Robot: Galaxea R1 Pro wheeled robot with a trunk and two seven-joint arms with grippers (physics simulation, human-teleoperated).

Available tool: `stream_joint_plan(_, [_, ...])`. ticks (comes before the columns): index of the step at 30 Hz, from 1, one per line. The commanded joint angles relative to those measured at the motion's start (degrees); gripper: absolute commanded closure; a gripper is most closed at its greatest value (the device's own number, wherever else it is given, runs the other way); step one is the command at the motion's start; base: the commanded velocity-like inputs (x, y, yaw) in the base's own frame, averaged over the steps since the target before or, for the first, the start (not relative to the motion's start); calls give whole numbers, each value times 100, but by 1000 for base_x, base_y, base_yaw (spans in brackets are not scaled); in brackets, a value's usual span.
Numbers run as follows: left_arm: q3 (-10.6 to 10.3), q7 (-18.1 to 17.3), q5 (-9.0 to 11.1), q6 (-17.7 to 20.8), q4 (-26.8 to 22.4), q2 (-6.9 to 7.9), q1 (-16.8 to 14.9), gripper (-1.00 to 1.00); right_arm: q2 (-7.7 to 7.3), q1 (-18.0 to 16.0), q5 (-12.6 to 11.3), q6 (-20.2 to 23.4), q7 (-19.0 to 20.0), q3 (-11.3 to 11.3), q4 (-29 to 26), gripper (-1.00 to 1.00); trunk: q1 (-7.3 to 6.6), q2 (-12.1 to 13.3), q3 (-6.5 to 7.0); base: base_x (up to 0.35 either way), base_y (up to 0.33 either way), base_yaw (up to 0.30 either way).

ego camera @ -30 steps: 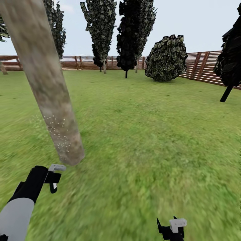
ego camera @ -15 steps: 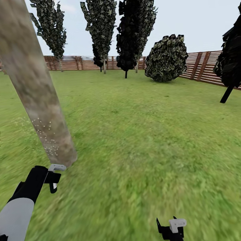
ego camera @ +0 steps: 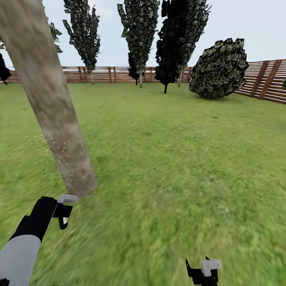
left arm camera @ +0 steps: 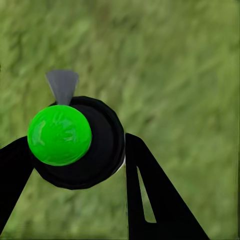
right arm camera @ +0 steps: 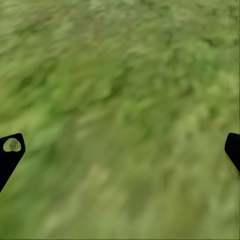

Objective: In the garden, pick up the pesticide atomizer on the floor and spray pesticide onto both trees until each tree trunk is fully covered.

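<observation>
Gripping the pesticide atomizer [left arm camera: 75, 142], the left gripper [left arm camera: 75, 165] is pressing its black fingers [left arm camera: 155, 195] against both sides of the dark round bottle, whose green cap is facing the wrist camera and whose grey nozzle is pointing toward the top of the view, over blurred grass. From the head camera, that left gripper [ego camera: 63, 210] is hovering low over the lawn [ego camera: 178, 159], with its own pale grey part sitting just beside the foot of the thick, leaning tree trunk [ego camera: 47, 99]. Tiny whitish specks of pesticide [ego camera: 63, 159] are dotting the trunk's lower part. At the right, the right gripper [ego camera: 204, 272] is hanging above the grass, well apart from the trunk; its fingertips [right arm camera: 11, 150] are standing wide, holding nothing. Farther off, dark-leaved trees [ego camera: 139, 35] and a rounded bush [ego camera: 220, 67] are lining a brown slatted fence [ego camera: 262, 81].
</observation>
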Motion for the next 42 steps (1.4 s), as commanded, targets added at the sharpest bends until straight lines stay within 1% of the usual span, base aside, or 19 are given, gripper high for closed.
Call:
stream_joint_plan(1, [0,0,-1,-1,0,0,-1,100,0,0,2,0,0,1,0,-100,0,0,0,140,-274,278])
stream_joint_plan(8, [0,-6,-1,-1,0,3,-2,100,0,0,0,1,0,-1,0,-100,0,0,0,142,-272,259])
stream_joint_plan(20, [0,-7,-1,-1,9,9,0,100,0,0,0,2,0,0,0,-100,0,0,0,214,-215,41])
stream_joint_plan(36, [0,-7,3,-1,5,9,-1,100,0,0,4,2,0,-2,0,-100,0,0,0,226,-202,260])
stream_joint_plan(42, [0,-7,7,-1,5,9,0,100,1,0,4,-1,0,-2,0,-100,0,0,0,204,-216,23])
